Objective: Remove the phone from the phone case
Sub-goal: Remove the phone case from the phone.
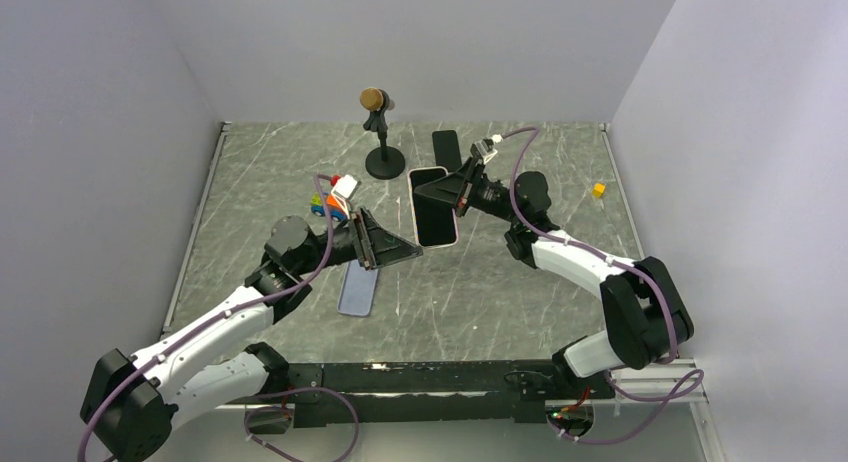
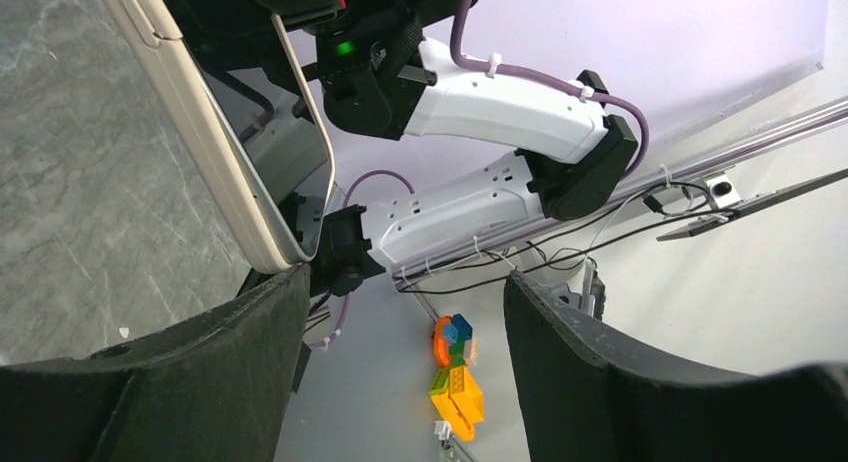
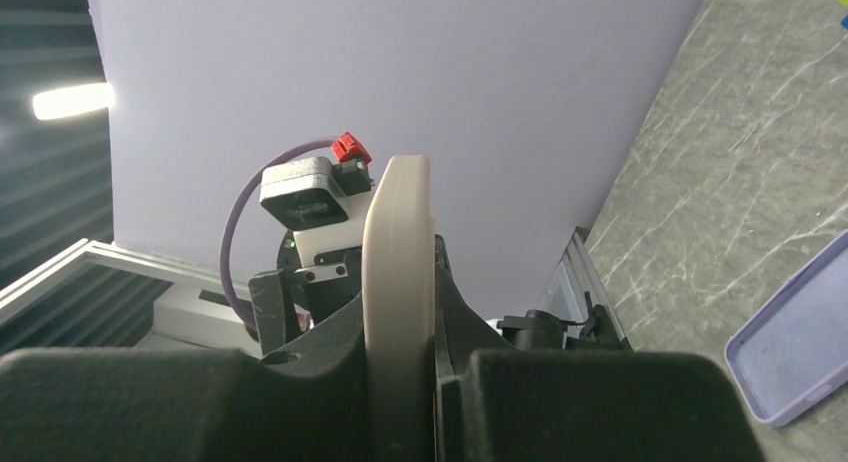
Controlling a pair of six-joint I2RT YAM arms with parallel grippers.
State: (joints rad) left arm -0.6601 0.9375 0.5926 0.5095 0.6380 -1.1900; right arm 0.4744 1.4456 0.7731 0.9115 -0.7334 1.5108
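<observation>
**Position of item.** The slim phone with black screen and cream edge (image 1: 436, 220) is still in its cream case and held off the grey marbled table (image 1: 520, 312), slightly right of centre. The empty lavender soft phone case (image 1: 356, 292) lies flat on the table, near and left of the phone and apart from it.

**End effectors.** The right gripper (image 3: 400, 342) is clenched on the phone, with 1 finger on each face. The left gripper (image 2: 405, 302) is released and holds nothing, its jaws spread wide. In the left wrist view, 1 corner of the phone sits just beside the top of 1 left finger (image 2: 230, 362). Whether they touch cannot be told.

**Risks, as judged.**
1. Slip: the phone is gripped across smooth faces by only 1 gripper. A quick swing or a slackened grip could drop it onto the hard table.
2. Levering: if the left arm advances, its finger could catch the phone's corner and twist the phone out of the right grip.
3. Arm collision: the 2 arms are close together over the centre of the table, so careless withdrawal could knock them together.
4. Poor placement: setting the phone down on the lavender case could leave the result in doubt.
</observation>
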